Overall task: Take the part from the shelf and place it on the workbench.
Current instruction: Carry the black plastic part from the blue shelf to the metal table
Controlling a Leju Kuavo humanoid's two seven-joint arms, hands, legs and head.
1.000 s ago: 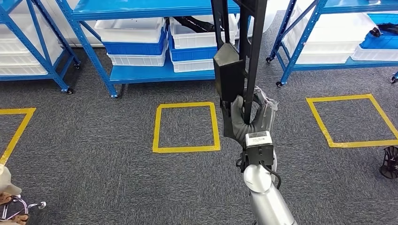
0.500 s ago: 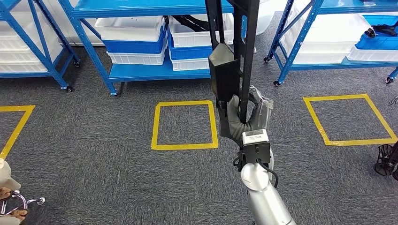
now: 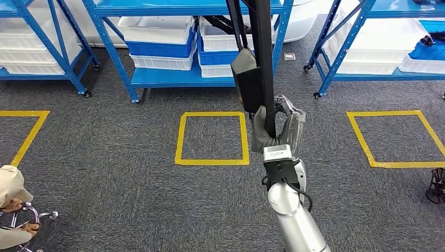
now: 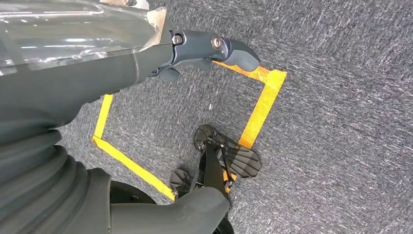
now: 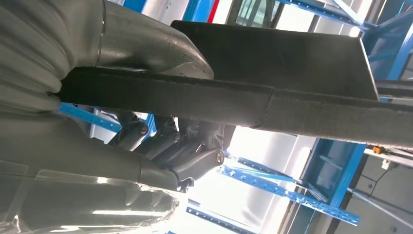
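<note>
The part [image 3: 251, 79] is a long black piece with a flat boxy section. It stands upright in front of me in the head view. My right hand [image 3: 275, 131] grips its lower end, held out over the grey carpet. In the right wrist view the part [image 5: 272, 73] runs across as a dark bar and plate, with the fingers [image 5: 195, 156] wrapped under it. My left hand [image 4: 122, 97] hangs over the floor, fingers apart and holding nothing.
Blue shelf racks [image 3: 173, 77] with white and blue bins stand ahead, and another rack [image 3: 336, 58] at the right. Yellow tape squares [image 3: 212, 160] [image 3: 367, 147] mark the carpet. A chrome stool base [image 3: 23, 223] is at lower left, a black object [image 3: 436, 184] at the right edge.
The whole scene has shifted slightly right, so the camera has moved. My right hand still holds the part upright in the same grip.
</note>
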